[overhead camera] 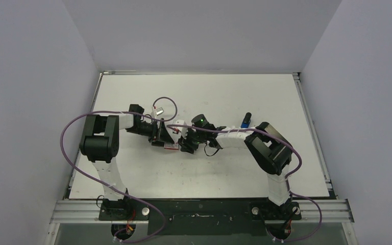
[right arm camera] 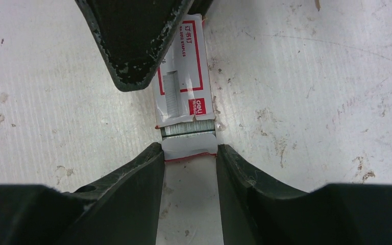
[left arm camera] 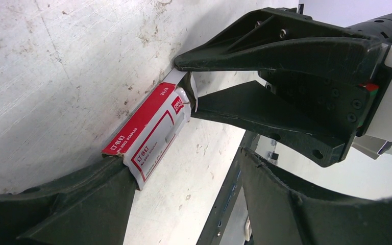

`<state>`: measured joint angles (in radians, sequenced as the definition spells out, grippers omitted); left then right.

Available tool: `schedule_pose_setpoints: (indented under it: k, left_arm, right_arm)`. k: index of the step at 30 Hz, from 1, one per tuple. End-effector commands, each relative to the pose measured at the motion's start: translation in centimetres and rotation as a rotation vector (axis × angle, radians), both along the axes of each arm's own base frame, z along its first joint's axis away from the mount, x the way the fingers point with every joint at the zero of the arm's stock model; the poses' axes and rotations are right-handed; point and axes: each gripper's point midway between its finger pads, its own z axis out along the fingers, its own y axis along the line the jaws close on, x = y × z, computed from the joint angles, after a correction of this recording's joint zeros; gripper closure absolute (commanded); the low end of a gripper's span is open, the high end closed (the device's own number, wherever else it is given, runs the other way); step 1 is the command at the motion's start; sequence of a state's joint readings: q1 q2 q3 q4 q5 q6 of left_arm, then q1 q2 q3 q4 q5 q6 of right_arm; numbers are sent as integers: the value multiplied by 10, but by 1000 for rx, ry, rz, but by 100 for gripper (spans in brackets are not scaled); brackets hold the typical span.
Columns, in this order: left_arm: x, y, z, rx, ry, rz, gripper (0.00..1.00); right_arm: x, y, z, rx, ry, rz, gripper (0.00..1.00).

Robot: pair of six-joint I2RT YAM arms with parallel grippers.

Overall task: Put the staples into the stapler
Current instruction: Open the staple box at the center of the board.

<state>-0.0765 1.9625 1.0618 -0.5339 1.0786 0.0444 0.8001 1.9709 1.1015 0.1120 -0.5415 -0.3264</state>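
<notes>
The red-and-white staples box [right arm camera: 181, 76] lies flat on the table between my two grippers; it also shows in the top view [overhead camera: 171, 146] and the left wrist view [left arm camera: 150, 130]. Its near end is open, with a silvery staple strip [right arm camera: 189, 127] showing. My right gripper [right arm camera: 190, 153] is shut on the box's open end flap [right arm camera: 189, 148]. My left gripper [left arm camera: 184, 163] is open; one of its fingers [left arm camera: 56, 204] presses on the box's other end. The blue stapler [overhead camera: 245, 121] lies apart, behind the right arm.
The right arm's forearm [overhead camera: 229, 137] stretches across the middle of the table. A purple cable [overhead camera: 166, 107] loops above the left wrist. The table's raised edges [overhead camera: 298, 81] border the white surface.
</notes>
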Motion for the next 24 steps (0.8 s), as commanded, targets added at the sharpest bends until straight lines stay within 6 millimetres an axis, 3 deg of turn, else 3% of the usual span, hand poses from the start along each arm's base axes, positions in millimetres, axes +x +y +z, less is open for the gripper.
schedule_pose_setpoints:
  k: [1, 11, 24]
  left_arm:
    - [8, 18, -15, 121, -70, -9, 29]
    - [12, 28, -16, 168, -80, -5, 32]
    - [13, 29, -17, 176, -83, -5, 29]
  right_arm:
    - [-10, -9, -5, -26, 2, 25, 72]
    - [-15, -27, -8, -64, 15, 36, 80]
    - [-14, -41, -6, -76, 27, 23, 80]
